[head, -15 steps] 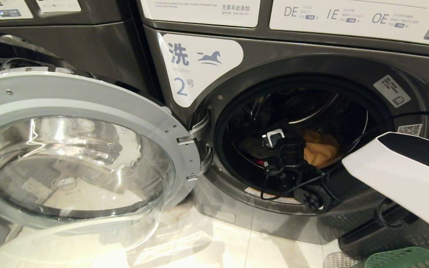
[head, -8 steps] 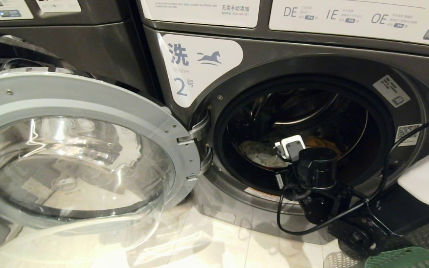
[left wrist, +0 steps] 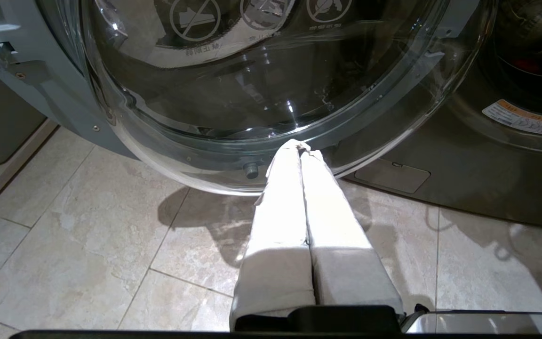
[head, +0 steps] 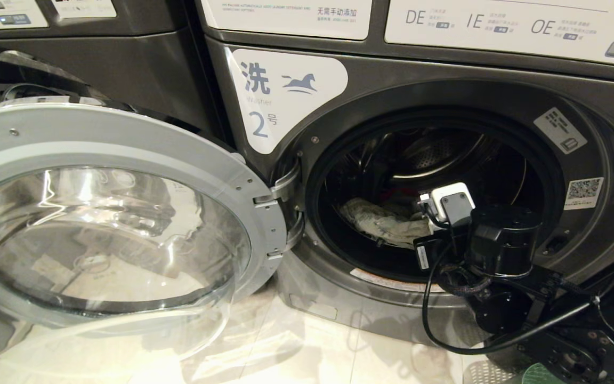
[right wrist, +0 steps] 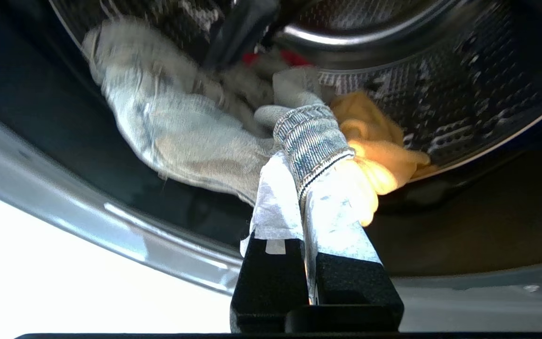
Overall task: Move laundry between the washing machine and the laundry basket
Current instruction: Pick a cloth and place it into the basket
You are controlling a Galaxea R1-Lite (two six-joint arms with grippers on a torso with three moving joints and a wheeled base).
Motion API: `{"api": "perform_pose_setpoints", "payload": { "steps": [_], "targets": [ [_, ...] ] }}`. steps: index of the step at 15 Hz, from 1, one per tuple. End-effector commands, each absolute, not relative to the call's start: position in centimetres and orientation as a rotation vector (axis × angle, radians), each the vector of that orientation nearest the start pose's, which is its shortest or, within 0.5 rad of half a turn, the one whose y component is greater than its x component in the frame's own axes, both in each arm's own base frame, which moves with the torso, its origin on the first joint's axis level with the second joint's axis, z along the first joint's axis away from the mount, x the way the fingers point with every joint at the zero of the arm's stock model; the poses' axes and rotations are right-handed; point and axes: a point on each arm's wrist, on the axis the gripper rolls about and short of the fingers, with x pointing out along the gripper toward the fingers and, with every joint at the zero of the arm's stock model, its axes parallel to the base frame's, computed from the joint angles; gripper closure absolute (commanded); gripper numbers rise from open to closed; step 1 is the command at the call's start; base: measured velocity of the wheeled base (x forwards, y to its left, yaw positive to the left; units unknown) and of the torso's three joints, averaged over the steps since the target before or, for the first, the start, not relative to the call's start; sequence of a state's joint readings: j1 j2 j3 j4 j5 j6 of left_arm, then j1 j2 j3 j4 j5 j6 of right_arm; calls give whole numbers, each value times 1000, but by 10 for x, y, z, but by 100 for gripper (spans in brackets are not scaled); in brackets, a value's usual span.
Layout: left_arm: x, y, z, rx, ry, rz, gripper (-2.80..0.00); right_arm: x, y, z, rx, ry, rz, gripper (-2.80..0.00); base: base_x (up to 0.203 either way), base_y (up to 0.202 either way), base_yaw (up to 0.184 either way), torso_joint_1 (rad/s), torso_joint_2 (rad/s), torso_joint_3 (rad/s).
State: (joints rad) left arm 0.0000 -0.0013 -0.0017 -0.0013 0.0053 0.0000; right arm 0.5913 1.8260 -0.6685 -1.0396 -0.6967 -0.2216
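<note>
L gripper [left wrist: 301, 148] is hanging closed & empty just off the open door [head: 126, 154]. Grey garment [head: 384, 221] is lying in washer drum [head: 435, 154]; R gripper [right wrist: 299, 160] is pinching its ribbed cuff at the drum mouth, beside yellow cloth [right wrist: 374, 150].

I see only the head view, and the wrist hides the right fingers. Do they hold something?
Observer: Yes. The right gripper is shut on the ribbed cuff of a grey garment.
Operator: Is anything else near it?
Observer: An orange cloth lies just behind the cuff, in the drum.
Operator: And the left gripper?
Observer: The left gripper is shut and empty, low before the open door.
</note>
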Motion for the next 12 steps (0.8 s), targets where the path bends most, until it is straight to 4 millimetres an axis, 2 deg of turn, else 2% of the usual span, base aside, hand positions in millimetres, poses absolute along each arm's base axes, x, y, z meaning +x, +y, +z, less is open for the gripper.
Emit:
{"api": "perform_pose_setpoints", "payload": {
  "steps": [1,4,5,9,12],
  "targets": [
    [-23,0,76,0,-2,6,0,263,159,161,-270,72,-100,0,0,0,0,0,0,0],
    [-23,0,76,-2,-4,5,0,269,164,177,-246,37,-95,0,0,0,0,0,0,0],
    [-23,0,76,-3,-5,5,0,272,166,175,-252,44,-95,0,0,0,0,0,0,0],
    [-23,0,76,-3,-5,5,0,295,178,136,-351,149,-158,0,0,0,0,0,0,0],
    [-23,0,76,-3,-4,5,0,323,189,130,-381,179,-249,0,0,0,0,0,0,0]
  ]
}}
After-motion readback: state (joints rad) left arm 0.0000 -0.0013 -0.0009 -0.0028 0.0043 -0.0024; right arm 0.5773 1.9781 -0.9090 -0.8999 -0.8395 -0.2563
